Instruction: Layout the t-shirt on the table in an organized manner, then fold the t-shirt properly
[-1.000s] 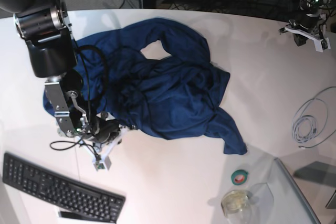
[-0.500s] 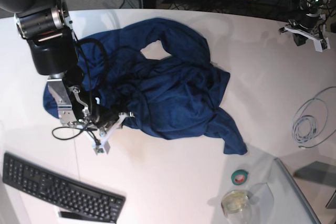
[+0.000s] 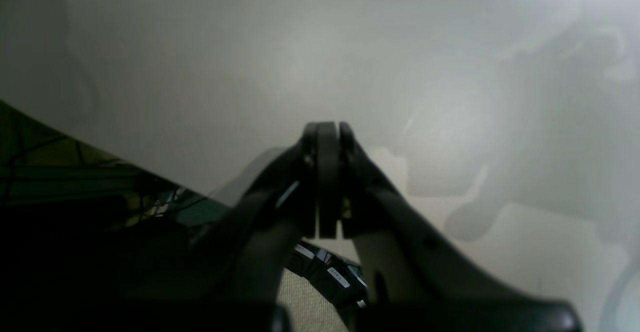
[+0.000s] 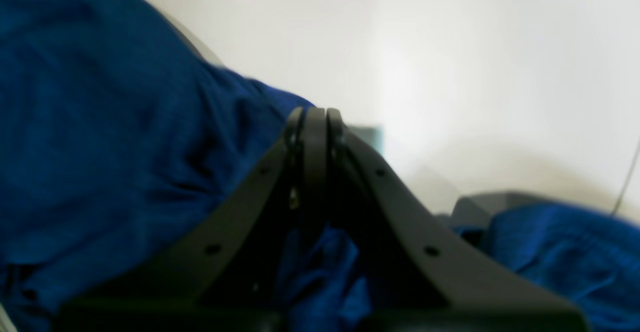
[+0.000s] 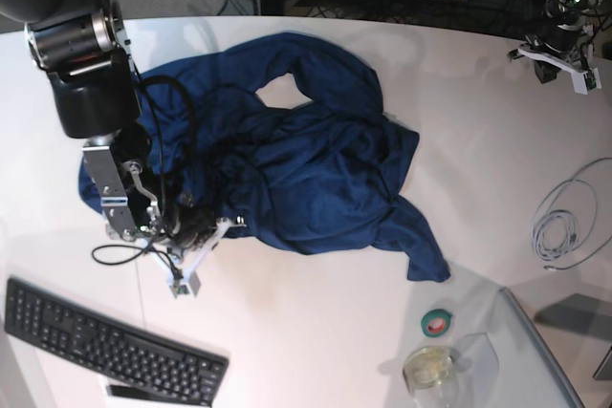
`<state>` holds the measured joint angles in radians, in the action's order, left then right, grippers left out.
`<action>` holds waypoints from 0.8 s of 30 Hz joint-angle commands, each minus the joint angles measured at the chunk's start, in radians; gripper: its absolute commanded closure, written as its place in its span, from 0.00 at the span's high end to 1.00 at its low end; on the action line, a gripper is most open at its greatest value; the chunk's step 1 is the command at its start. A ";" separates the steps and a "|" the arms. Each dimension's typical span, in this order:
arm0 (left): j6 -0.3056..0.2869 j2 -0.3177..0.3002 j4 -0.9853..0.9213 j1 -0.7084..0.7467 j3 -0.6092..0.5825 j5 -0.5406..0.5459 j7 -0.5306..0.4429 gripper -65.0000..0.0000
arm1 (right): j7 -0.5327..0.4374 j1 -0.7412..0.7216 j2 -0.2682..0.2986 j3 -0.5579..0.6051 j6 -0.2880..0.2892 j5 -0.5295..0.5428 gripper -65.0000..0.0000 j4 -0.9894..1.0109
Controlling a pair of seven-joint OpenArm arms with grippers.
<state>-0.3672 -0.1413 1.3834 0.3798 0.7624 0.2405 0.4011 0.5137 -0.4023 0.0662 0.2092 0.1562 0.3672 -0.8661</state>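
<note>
Since half a second ago, the right gripper [image 5: 180,286] is seen shifted slightly lower at the shirt's near-left edge, its fingers now pressed together; whether cloth is pinched is hidden by blur. The t-shirt [image 5: 287,155] lies crumpled mid-table [image 5: 316,332]. The left gripper [image 3: 327,182] is held closed, empty, over the far table edge.

The t-shirt [image 5: 296,155] lies crumpled on the table [image 5: 478,121], toward its left and middle in the base view. The right gripper [image 5: 184,279] sits at the shirt's near left edge. A keyboard [image 5: 105,341] lies nearer, at the left corner. The left gripper [image 5: 559,64] is far right, well apart from the shirt
</note>
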 commanded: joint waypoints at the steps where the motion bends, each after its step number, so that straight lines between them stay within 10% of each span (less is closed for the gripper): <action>1: 0.003 -0.017 0.014 0.003 0.006 0.009 -0.020 0.00 | -0.008 -0.020 0.004 -0.006 0.004 0.011 0.00 -0.052; 24: 0.003 -0.017 0.014 0.002 0.006 0.009 -0.020 0.00 | 0.184 0.148 0.045 -0.096 -0.079 0.017 0.00 -0.876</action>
<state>-0.3672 -0.1421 1.3834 0.3798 0.7624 0.2405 0.4011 0.7193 -0.2298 0.1066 0.1150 0.0780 0.3817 -1.7290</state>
